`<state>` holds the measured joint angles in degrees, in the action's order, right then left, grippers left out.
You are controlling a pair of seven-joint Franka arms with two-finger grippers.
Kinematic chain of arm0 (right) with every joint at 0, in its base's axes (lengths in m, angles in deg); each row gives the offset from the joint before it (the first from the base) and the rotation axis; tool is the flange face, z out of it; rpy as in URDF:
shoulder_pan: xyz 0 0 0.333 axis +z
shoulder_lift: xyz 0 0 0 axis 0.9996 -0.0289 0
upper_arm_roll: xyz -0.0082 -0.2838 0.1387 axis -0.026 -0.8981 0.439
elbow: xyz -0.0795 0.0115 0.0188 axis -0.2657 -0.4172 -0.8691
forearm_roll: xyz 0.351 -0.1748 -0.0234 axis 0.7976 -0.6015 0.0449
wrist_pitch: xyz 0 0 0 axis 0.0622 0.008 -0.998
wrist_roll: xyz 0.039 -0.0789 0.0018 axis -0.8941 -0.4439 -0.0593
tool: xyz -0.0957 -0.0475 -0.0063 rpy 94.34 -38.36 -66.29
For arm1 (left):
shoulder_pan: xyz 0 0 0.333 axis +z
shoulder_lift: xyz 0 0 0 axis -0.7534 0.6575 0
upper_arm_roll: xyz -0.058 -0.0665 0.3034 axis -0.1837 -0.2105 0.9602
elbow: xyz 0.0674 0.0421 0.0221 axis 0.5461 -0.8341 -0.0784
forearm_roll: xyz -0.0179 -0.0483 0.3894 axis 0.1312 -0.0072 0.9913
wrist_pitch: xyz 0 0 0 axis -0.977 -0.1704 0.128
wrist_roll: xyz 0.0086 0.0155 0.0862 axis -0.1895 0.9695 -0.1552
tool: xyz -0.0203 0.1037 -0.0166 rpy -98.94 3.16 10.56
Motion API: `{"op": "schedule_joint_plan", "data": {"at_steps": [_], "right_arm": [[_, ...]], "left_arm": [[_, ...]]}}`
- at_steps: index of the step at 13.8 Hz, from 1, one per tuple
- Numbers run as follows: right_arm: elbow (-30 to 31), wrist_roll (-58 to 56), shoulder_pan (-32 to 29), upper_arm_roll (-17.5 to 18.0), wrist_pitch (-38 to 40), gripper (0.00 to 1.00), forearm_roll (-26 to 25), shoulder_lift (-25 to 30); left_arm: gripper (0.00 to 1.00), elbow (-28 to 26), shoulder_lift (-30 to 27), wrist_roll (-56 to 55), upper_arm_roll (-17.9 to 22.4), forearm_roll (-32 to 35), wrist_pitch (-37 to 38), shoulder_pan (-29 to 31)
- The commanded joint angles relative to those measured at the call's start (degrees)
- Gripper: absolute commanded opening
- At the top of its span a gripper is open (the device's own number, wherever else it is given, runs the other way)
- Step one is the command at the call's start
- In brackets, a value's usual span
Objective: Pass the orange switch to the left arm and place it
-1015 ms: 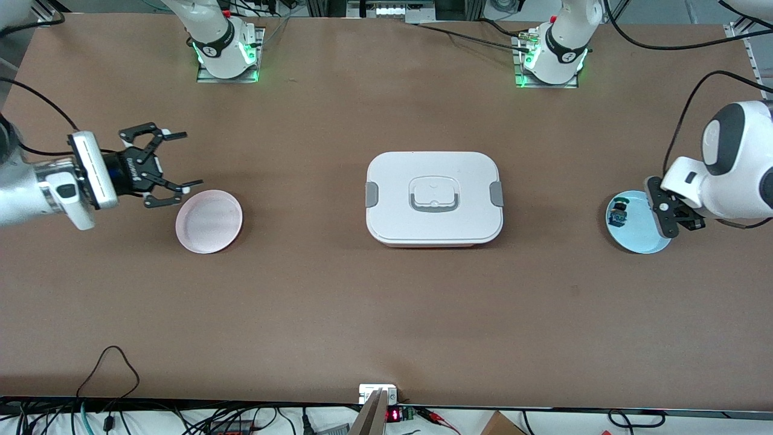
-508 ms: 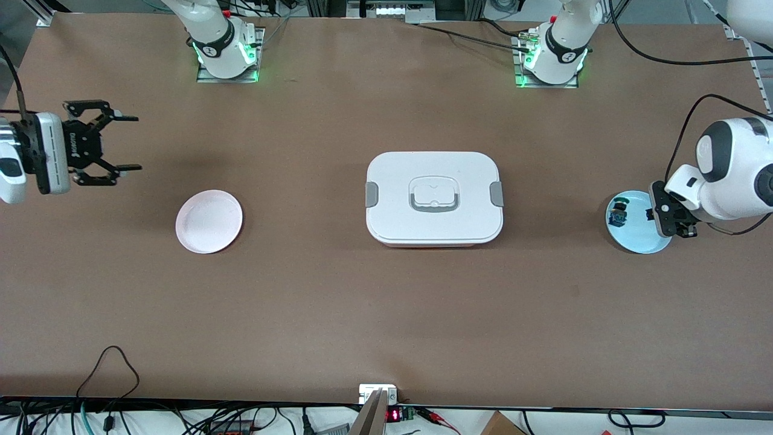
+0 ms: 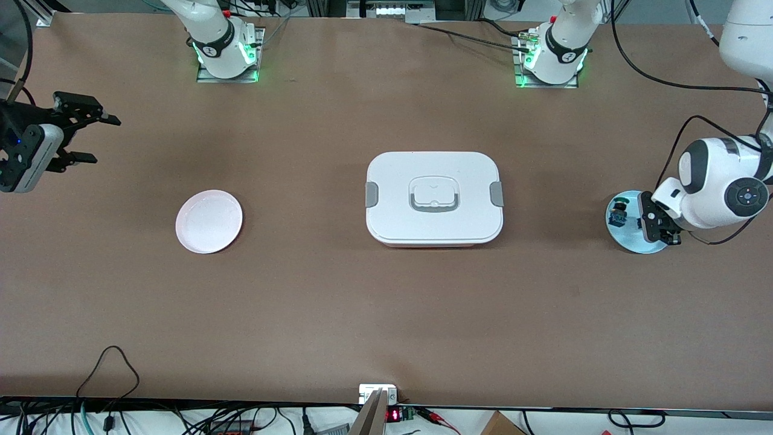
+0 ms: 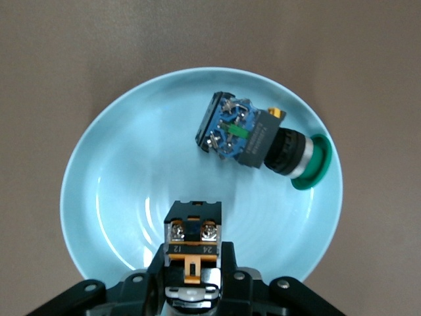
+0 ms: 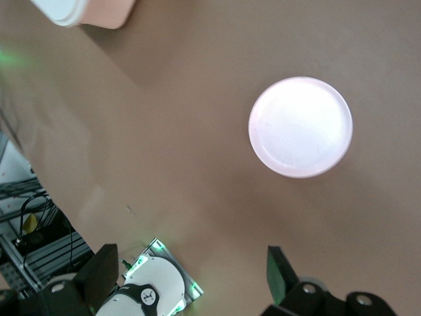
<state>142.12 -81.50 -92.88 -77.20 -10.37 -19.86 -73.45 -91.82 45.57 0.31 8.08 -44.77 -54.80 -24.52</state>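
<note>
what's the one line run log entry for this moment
left gripper: shut on orange switch, over blue plate | right gripper: open, waiting | box: mid-table

A brown table (image 3: pixel 362 314) carries the white box (image 3: pixel 433 198) at its middle. A pink plate (image 3: pixel 209 221) lies toward the right arm's end, and a light-blue plate (image 3: pixel 628 238) toward the left arm's end.
</note>
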Motion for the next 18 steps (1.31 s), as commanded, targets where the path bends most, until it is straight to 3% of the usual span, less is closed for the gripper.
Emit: {"op": "schedule_joint_plan", "data": {"at_steps": [1, 3, 4, 5, 6, 10, 13, 18], "right_arm": [[0.06, 6.25, 2.41, 0.04, -0.39, 1.00, -7.16, 1.49], [0.06, 9.68, 3.65, 0.13, -0.38, 1.00, -9.82, 1.93], [-0.02, 10.21, 4.09, 0.13, -0.48, 1.00, -9.91, 2.19], [-0.11, 10.57, 4.44, 0.13, -0.56, 1.00, -10.00, 2.28], [-0.11, 10.83, 5.32, 0.13, -1.00, 1.00, -11.05, 2.28], [-0.11, 11.71, 6.03, 0.04, -3.72, 1.00, -12.20, 2.46], [0.41, 22.06, 6.12, 0.13, -6.79, 1.00, -12.02, 2.90], [0.50, 31.12, 6.38, -0.13, -11.10, 1.00, -11.58, 5.27]], "left_arm": [[0.04, 0.37, 1.41, 1.04, -0.66, 1.37, -2.04, 1.38], [0.13, 0.46, 1.59, 0.95, -0.66, 1.37, -2.13, 1.47], [0.31, 0.46, 1.50, 0.95, -0.66, 1.37, -2.04, 1.47], [0.56, 0.37, 1.50, 1.30, -0.75, 1.37, -1.78, 1.47], [0.97, 0.37, 1.33, 2.78, -0.84, 1.46, -1.69, 1.47], [1.00, 1.25, -0.25, 9.12, -1.72, 1.20, 2.25, 1.38], [1.00, 1.86, -4.11, 7.29, -2.07, -0.98, 7.42, 1.29], [1.00, 14.14, -5.71, -1.30, -2.95, -9.77, 28.06, 1.12]]}}
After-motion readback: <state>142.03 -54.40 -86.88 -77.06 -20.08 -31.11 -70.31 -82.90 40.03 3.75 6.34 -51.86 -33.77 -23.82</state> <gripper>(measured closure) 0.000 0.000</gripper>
